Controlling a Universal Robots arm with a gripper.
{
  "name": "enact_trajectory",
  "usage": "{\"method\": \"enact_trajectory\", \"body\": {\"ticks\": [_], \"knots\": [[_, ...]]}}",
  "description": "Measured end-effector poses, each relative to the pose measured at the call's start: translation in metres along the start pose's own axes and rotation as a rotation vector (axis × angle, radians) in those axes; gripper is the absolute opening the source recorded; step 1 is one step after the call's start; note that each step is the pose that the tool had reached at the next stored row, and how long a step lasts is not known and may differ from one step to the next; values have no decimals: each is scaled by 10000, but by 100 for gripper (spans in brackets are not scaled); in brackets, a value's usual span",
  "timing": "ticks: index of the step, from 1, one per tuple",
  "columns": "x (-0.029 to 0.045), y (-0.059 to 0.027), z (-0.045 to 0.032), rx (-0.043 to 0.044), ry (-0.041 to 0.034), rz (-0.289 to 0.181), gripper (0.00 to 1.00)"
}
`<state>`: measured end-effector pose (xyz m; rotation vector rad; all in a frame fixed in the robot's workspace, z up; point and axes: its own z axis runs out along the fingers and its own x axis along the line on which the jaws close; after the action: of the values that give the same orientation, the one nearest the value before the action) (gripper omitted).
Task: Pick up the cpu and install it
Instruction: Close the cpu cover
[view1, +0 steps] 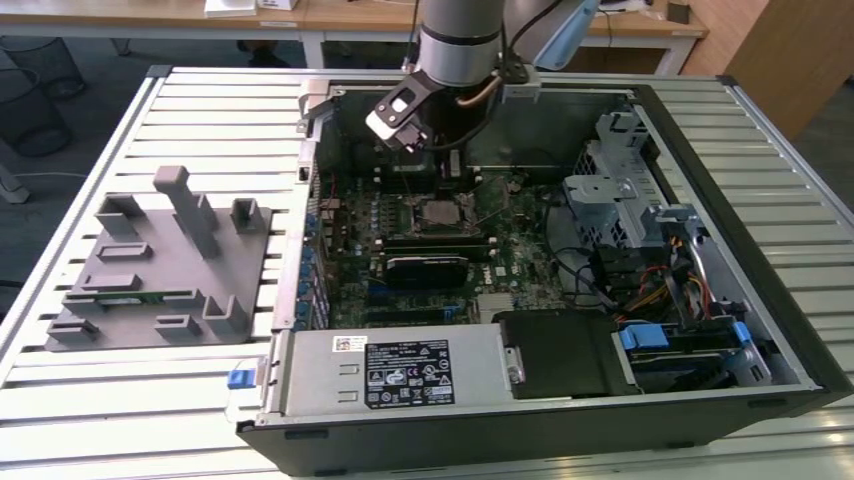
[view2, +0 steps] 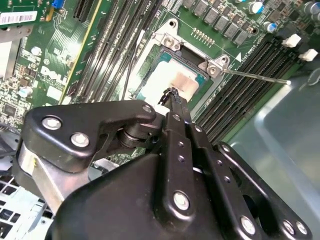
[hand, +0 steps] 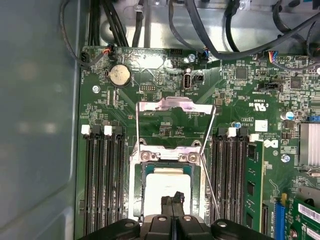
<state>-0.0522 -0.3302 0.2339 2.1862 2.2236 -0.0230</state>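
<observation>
Arm is reaching down into the open computer case (view1: 747, 300), which is lying on the slatted table (view1: 80, 400). The gripper (hand: 172, 200) is hanging over the middle of the motherboard (view1: 514, 270), toward the far side of the case. Its fingers (view2: 176, 125) are sitting pressed together, no gap showing at the tips and nothing visibly held between them. The cpu (hand: 160, 182) is lying flat inside the socket (view2: 197, 62), silvery top facing up, and both wrist views are showing it. The fingertips are poised directly over its centre; cannot tell if they are touching it. The socket load plate (hand: 175, 106) is standing flipped open on the right side of the cpu in the exterior view, and the thin retention lever (hand: 209, 165) is sticking out unlatched beside the socket. Empty memory slots (hand: 100, 175) with white latches are flanking one side of the socket, and a green memory stick (hand: 254, 185) is sitting in a slot on the other side. A round coin battery (hand: 120, 75) is sitting on the board beyond the load plate. On the exterior view's left, well apart from the case, a grey fixture tray (view1: 200, 245) is resting on the table. A silver power supply (view1: 387, 370) is filling the near corner of the case.
</observation>
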Motion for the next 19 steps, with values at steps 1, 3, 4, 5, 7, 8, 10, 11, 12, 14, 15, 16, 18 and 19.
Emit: {"method": "enact_trajectory", "body": {"ticks": [1,3,4,5,7,8,10,11,12,14,15,16,18,19], "knots": [[0,0,-17,-1,2,-3,11],[-2,0,-53,-3,1,-7,11],[-2,0,-74,-4,1,-7,11],[-3,1,-97,-6,2,-8,11],[-4,1,-151,-7,1,-8,11],[-5,1,-181,-8,2,-8,11],[-5,1,-205,-11,2,-8,11],[-5,1,-205,-12,3,-8,11],[-5,1,-205,-12,5,-8,11],[-5,1,-205,-11,7,-7,11],[-5,1,-206,-11,8,-7,11],[-5,1,-205,-11,10,-7,11],[-6,1,-206,-10,12,-7,11],[-5,1,-206,-11,14,-7,11]]}}
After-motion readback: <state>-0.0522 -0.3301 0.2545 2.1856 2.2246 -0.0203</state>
